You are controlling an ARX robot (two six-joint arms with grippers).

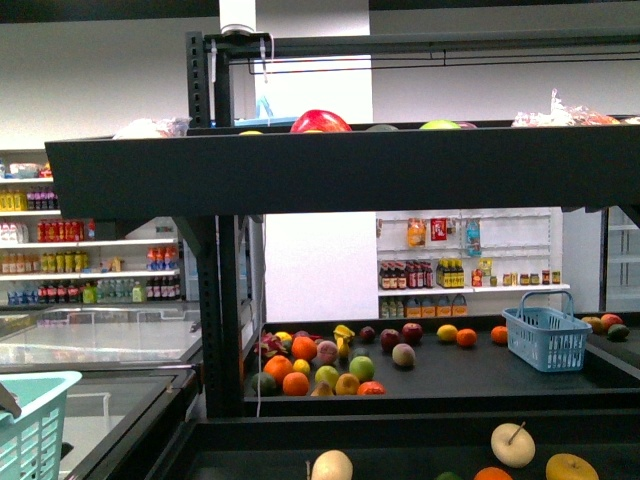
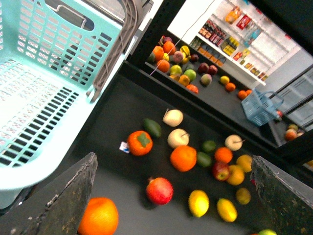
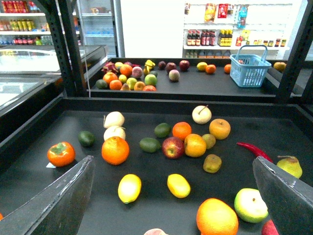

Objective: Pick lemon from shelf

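A slotted turquoise plastic basket point(image 1: 35, 430) stands left of the shelf point(image 1: 222, 300), which is matt black metal with raised-rim trays. On its near tray point(image 3: 274, 127) a smooth oval lemon point(image 3: 129, 188) lies near a second lemon point(image 3: 178, 185), among round oranges point(image 3: 115, 150). Only the wrist views show them. The left gripper point(image 2: 172, 161) and right gripper point(image 3: 171, 161) hang above, with worn dark fingers point(image 3: 58, 200) spread wide and empty. A blue basket point(image 1: 546, 338) stands far right.
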